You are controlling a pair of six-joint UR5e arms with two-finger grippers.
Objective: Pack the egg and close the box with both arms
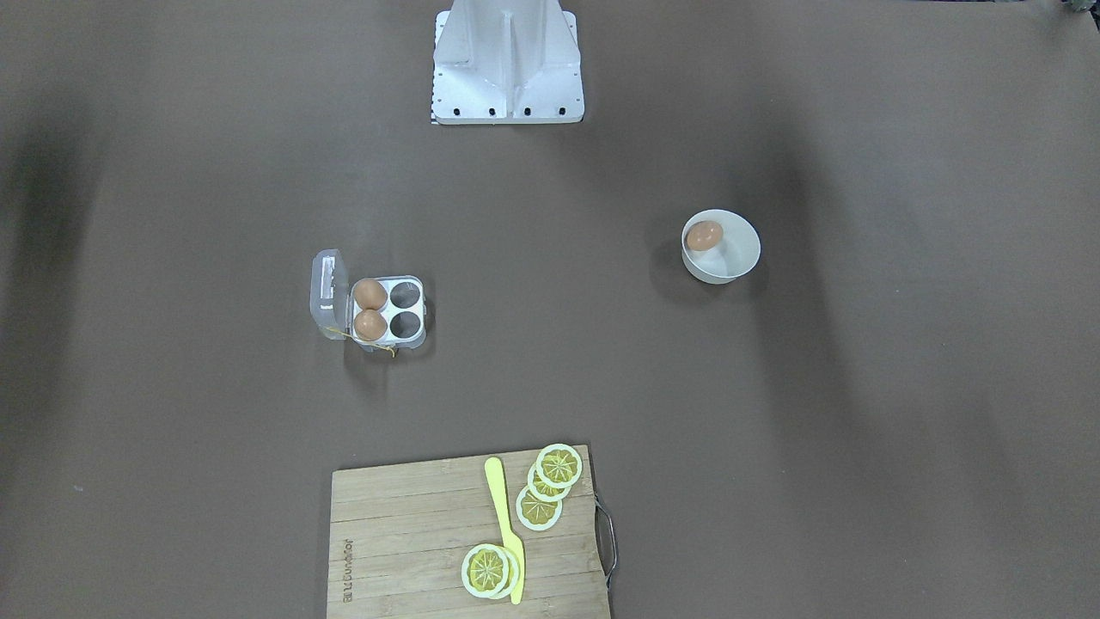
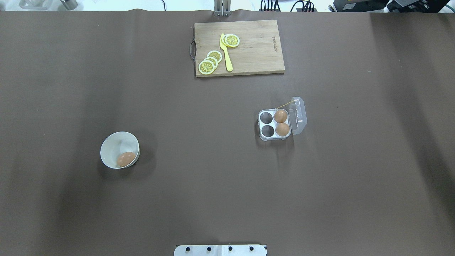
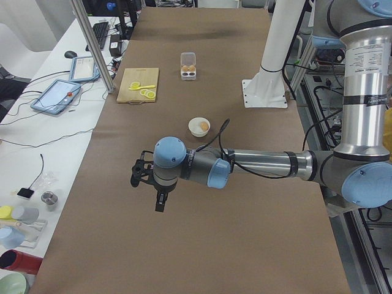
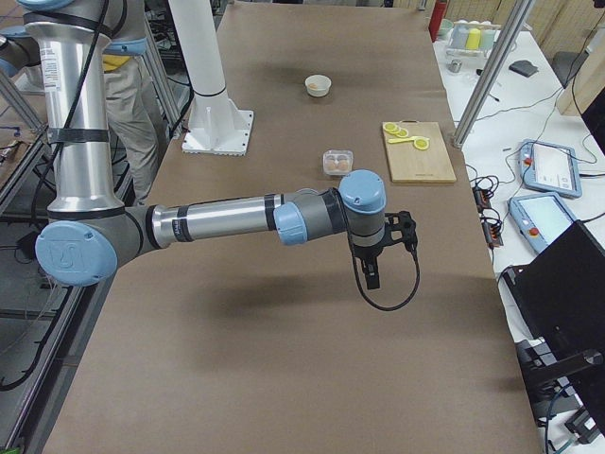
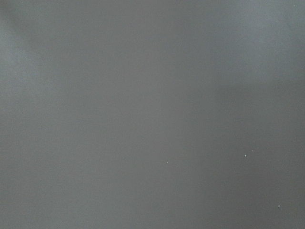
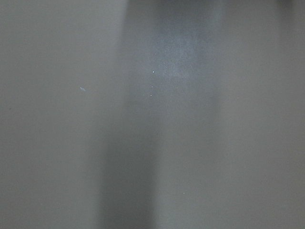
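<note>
The egg (image 2: 126,159) sits in the bowl (image 2: 111,147); the box (image 2: 267,124) is open; left end effector (image 3: 142,174) and right end effector (image 4: 397,236): I cannot tell.

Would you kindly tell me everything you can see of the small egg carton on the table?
The box is a small square four-cell carton with a white tray and a clear hinged plastic lid, which is folded open toward the robot's right. Two light-brown eggs fill the cells next to the lid; the other two cells are empty. A thin yellow string trails from a hinge-side corner. The box sits flat on the brown table, and nothing else touches it.
</note>
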